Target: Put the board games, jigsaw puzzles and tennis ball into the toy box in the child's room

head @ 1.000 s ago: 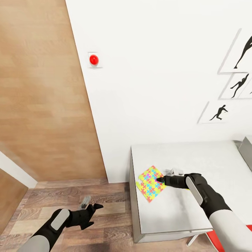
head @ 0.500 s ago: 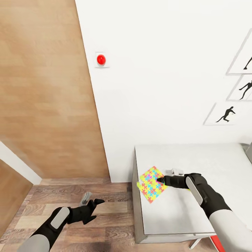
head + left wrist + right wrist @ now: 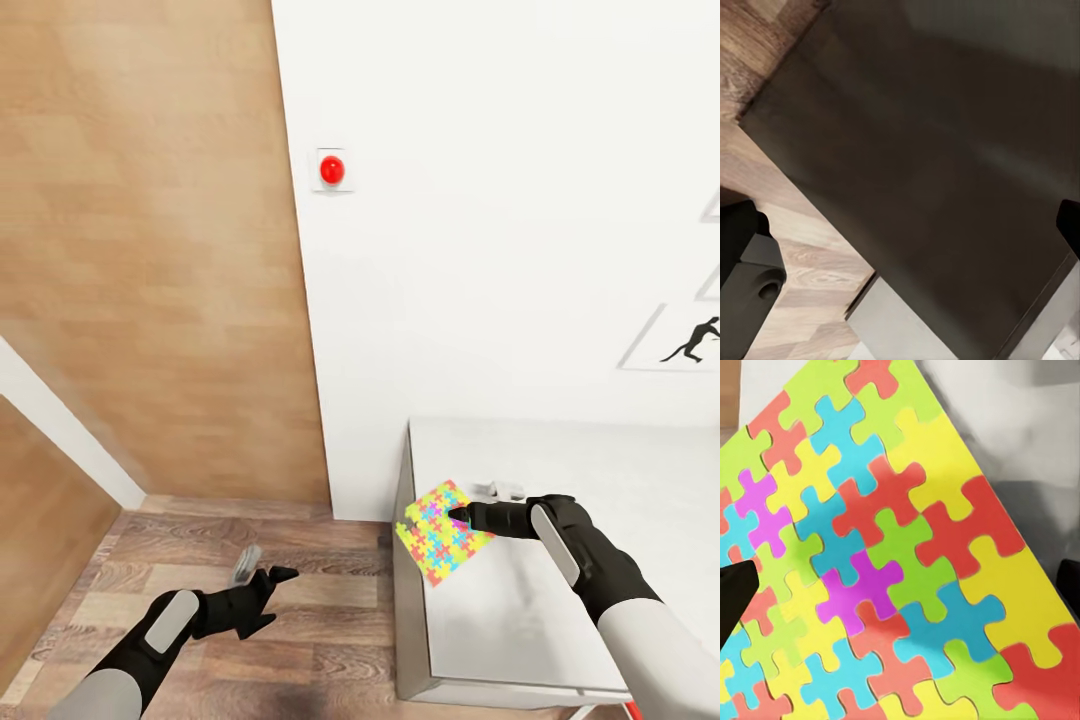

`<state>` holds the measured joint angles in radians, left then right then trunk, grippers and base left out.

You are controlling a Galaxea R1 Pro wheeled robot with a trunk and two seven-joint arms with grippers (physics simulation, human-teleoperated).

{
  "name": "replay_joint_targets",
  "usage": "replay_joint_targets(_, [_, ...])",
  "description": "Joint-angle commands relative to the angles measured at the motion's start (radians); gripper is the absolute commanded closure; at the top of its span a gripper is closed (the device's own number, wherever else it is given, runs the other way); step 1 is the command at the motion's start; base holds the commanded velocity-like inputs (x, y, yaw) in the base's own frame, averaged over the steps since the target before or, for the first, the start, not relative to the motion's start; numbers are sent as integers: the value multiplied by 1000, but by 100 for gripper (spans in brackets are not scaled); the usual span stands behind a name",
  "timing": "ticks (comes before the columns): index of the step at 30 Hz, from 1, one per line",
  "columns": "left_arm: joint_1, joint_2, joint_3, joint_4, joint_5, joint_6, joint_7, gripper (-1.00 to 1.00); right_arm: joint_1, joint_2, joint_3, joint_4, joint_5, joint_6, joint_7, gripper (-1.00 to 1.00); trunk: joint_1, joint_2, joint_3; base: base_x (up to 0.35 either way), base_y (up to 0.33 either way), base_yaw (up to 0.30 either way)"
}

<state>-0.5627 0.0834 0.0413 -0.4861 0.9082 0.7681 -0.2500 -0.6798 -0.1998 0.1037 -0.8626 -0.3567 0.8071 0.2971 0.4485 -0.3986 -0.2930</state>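
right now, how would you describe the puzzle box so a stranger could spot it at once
Find the light grey table against the white wall, right of the wooden door. At its left edge, by the right gripper, is the jigsaw puzzle box: thin, flat, covered in bright interlocking pieces, the one multicoloured thing on the pale top.

No words, numbers or brand marks can be read anywhere. The jigsaw puzzle box (image 3: 443,532) on the worktop (image 3: 560,600) carries only a coloured interlocking-piece pattern, and the wall picture (image 3: 690,342) shows a black silhouette without lettering.
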Motion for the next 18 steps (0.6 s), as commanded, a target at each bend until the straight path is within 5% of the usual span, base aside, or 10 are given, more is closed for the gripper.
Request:
replay_joint_targets(1, [-1, -1, 4, 0, -2, 6, -3, -100, 0, -1, 2, -1, -7, 4, 4, -100, 2, -1, -2, 0, 0, 47])
replay_joint_targets(18, [-1, -1, 3, -2, -2, 6, -3, -100, 0, -1, 2, -2, -7, 4, 4, -100, 2, -1, -2, 0, 0, 13])
